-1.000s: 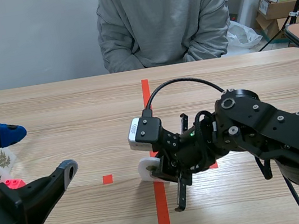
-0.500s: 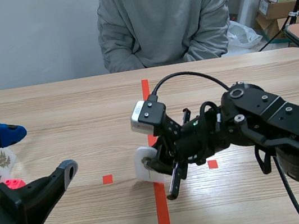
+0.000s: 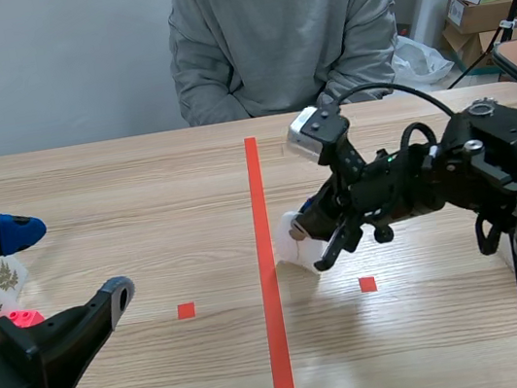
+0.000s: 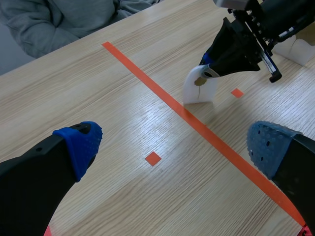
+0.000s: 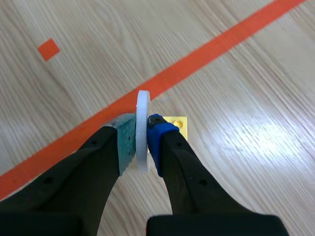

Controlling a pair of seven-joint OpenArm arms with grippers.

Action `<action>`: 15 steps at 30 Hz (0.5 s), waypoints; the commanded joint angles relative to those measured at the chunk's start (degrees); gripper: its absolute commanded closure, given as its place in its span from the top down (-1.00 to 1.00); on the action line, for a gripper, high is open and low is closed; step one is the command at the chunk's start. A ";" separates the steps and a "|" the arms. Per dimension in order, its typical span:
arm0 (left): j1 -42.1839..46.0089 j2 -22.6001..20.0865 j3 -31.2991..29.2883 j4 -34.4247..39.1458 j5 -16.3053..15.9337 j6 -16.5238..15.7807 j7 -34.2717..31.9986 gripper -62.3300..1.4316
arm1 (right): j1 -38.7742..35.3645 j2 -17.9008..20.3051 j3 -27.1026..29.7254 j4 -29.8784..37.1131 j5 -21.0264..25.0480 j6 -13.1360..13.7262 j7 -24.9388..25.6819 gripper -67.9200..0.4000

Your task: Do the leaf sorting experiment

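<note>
The white leaf card (image 5: 142, 129) stands on edge just to the robot's right of the orange-red tape line (image 3: 266, 252), low over the bench (image 3: 137, 174); whether its foot touches the wood I cannot tell; a small yellow block (image 5: 178, 123) shows at its base. The right jaws pinch it, one pad on each flat face. It looks thin, stiff and light, with smooth faces that may slip; a hold well in from the rim seems safest. The left jaws are spread wide and empty, well apart from it; two more leaf cards (image 3: 0, 272) and a pink-red block (image 3: 24, 318) lie beside them.
</note>
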 commanded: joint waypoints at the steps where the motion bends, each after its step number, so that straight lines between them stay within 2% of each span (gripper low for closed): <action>1: 0.42 0.42 -0.02 0.44 -0.55 0.11 -0.79 1.00 | -0.09 0.46 2.10 0.92 1.51 0.22 0.79 -0.96; 7: 0.42 0.42 -0.02 0.44 -0.55 0.11 -0.79 1.00 | -2.60 0.63 9.49 0.92 2.25 0.24 0.76 -0.96; 15: 0.42 0.42 -0.02 0.44 -0.55 0.11 -0.79 1.00 | -5.90 3.72 19.71 0.92 7.85 0.24 0.31 -0.96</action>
